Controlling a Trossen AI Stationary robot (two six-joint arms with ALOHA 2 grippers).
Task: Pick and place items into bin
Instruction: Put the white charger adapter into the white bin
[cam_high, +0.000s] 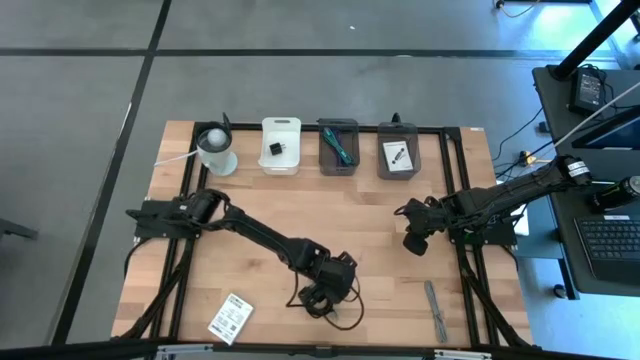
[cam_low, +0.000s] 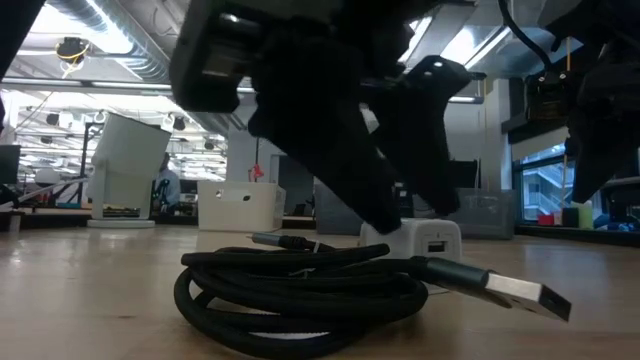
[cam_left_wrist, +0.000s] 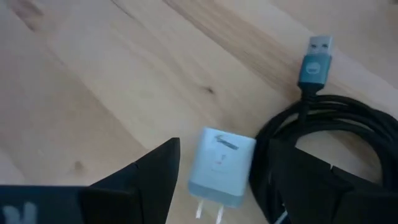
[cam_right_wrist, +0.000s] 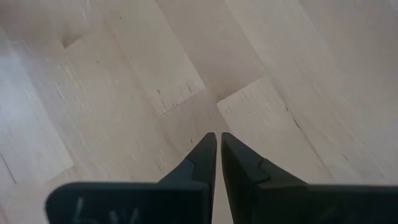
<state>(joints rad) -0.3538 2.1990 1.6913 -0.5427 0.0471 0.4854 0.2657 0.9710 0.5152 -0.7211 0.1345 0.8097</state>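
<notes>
While your left claw (cam_left_wrist: 214, 180) stood open, a white charger (cam_left_wrist: 221, 167) sat between its fingers, the cable (cam_left_wrist: 336, 149) beside; your right claw (cam_right_wrist: 216, 155) waited closed, empty.

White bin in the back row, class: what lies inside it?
The white bin holds one small black cube with pale marks. The bin's floor beneath the cube is covered; nothing else shows inside.

Black braided coiled cable (cam_left_wrist: 336, 149) with blue-collared USB plug (cam_left_wrist: 315, 57), flat on wooden tabletop near front edge; small white wall charger (cam_left_wrist: 221, 167) just beside coil. White printed card (cam_high: 231, 318) flat at front left. Grey strip (cam_high: 435, 310) at front right.
</notes>
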